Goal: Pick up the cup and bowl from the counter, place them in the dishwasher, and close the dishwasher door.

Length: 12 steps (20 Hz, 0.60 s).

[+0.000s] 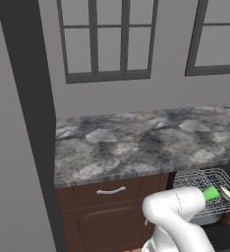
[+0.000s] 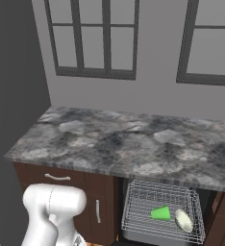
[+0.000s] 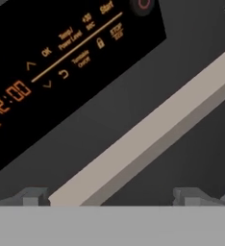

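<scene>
Below the mottled worktop [image 2: 133, 144], the cup [image 2: 161, 213] is being cradled in the dishwasher [image 2: 162, 211] rack, the bowl [image 2: 183, 220] just apart at 3 o'clock; the end effector [image 3: 117, 198] is being held wide before the pale handle [image 3: 148, 129].

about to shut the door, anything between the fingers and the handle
Nothing visible does. In the hand view the handle runs diagonally just beyond the fingers, with a black control panel beside it. The cup and bowl already lie in the rack.

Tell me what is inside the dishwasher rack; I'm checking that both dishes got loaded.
The rack holds the green cup, lying on its side, and the pale bowl beside it, tilted. The counter hides the rack's back part.
</scene>
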Motion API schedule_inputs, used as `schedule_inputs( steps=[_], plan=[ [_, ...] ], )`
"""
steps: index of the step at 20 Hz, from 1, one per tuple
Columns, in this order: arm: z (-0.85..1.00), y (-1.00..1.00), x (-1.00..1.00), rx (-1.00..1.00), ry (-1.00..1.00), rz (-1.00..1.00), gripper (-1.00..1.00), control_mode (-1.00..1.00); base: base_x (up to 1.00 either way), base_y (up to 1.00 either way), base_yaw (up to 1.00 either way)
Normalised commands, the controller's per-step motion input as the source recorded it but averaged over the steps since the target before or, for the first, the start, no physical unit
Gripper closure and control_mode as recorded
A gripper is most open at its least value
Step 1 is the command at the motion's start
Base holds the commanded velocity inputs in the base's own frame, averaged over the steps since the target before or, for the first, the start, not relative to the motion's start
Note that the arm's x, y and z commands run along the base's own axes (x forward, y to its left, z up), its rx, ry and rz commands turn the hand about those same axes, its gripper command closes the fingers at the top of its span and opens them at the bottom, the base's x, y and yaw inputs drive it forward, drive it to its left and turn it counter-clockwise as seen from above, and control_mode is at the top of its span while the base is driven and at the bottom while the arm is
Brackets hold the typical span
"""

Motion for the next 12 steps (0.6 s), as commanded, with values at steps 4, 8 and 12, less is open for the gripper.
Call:
schedule_inputs(
  steps=[4, 8, 12],
  plan=[
    [-0.35, -0.25, 0.52, -0.08, -0.09, 0.0, -1.0, -1.0, 0.0, 0.0, 0.0],
    [-0.34, -0.2, 0.56, -0.08, -0.08, 0.0, -1.0, -1.0, 0.0, 0.0, 0.0],
    [-0.32, -0.18, 0.61, -0.07, -0.08, 0.0, -1.0, -1.0, 0.0, 0.0, 0.0]
  ],
)
